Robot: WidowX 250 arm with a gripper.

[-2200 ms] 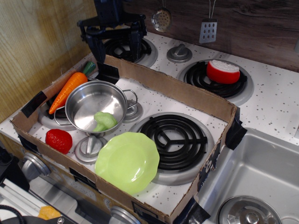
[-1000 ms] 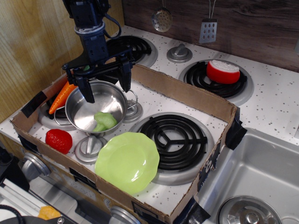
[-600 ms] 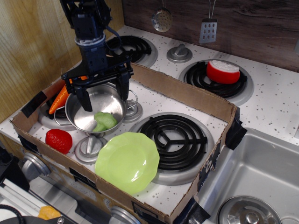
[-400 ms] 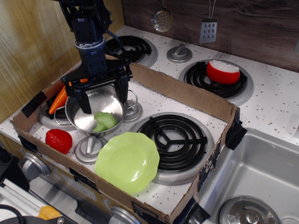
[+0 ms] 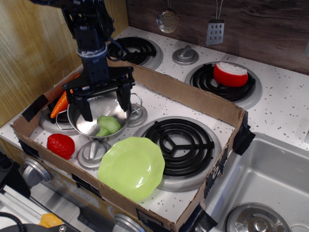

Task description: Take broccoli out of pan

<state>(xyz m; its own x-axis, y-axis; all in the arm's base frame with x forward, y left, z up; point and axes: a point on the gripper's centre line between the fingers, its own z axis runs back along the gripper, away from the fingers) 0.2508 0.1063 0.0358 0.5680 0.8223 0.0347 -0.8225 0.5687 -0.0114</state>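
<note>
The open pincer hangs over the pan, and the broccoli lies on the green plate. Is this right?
Not quite. The pincer is open over the pan, but the broccoli lies inside the pan, not on the plate. The observation.image view shows it.

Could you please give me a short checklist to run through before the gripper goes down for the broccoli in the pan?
1. Gripper open: ok, both fingers spread wide.
2. Gripper over the pan: ok, fingers reach inside the rim.
3. Broccoli between the fingers: cannot tell; it lies toward the pan's near right side, and one view does not settle alignment.
4. Broccoli free of the gripper: ok, nothing grips it yet.
5. Landing spot free: ok, the green plate in front is bare.
6. Carrot out of the way: ok, it lies outside the pan, behind the arm.
</note>
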